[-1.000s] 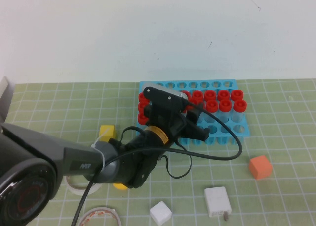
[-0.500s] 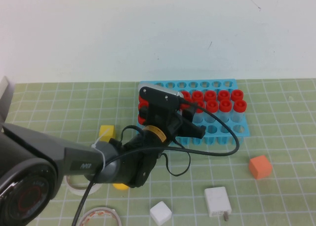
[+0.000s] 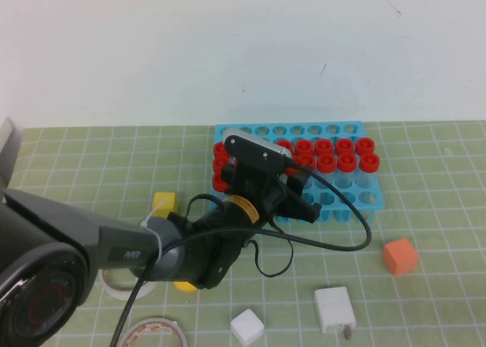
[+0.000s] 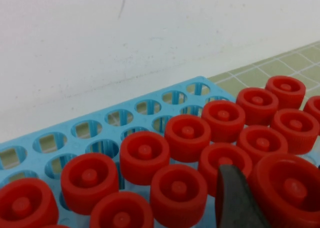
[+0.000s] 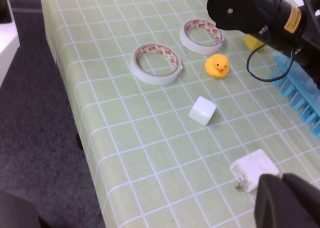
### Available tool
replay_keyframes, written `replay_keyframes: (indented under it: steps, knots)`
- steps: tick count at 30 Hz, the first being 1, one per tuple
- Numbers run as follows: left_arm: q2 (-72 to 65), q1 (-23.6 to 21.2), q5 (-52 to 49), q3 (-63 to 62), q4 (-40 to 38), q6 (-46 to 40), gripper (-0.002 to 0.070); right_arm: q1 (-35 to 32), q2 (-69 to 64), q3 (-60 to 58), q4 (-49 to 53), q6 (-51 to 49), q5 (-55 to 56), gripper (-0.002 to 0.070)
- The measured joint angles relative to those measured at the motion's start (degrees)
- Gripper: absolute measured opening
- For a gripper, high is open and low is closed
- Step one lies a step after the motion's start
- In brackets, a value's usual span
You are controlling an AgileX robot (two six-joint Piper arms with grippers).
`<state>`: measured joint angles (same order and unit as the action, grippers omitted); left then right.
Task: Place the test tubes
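Well along, by the look of it: most of two rows in the blue plastic test tube rack (image 3: 364, 201) already filled with red-capped test tubes (image 3: 336, 156), caps packed touching one another, with the rearmost row of holes and the visible holes nearest the robot bare. Hovering over the rack's middle, the left gripper (image 3: 295, 189), partly closed and apparently clamped on one more red-capped tube (image 4: 290, 188), its cap looming just beside a dark fingertip (image 4: 235, 198) and above the seated neighbours. Not yet lowered into a hole, so seating and letting go probably left to do. No loose tubes seen lying around the rack, hence possibly among the last. Well apart from the rack, the right gripper (image 5: 287, 203), fully closed on nothing, hanging above the green gridded mat (image 3: 440, 180) near a white plug adapter (image 5: 252, 170). As for writing: a yellow sticker (image 3: 241, 203) with dark print on the left arm's wrist, too small to read; white lettering on the grey arm link (image 3: 121, 253), not legible either; reddish print inside the tape rolls (image 5: 155, 63), unreadable.
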<state>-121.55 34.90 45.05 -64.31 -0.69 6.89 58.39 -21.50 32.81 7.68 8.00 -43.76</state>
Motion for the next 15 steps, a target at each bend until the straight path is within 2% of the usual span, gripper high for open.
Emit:
replay_keyframes:
  steps: [15]
  knots:
    - [0.0, 0.0, -1.0, 0.0, 0.7, 0.7, 0.0271, 0.0, 0.0, 0.0, 0.0, 0.0, 0.0, -0.0001]
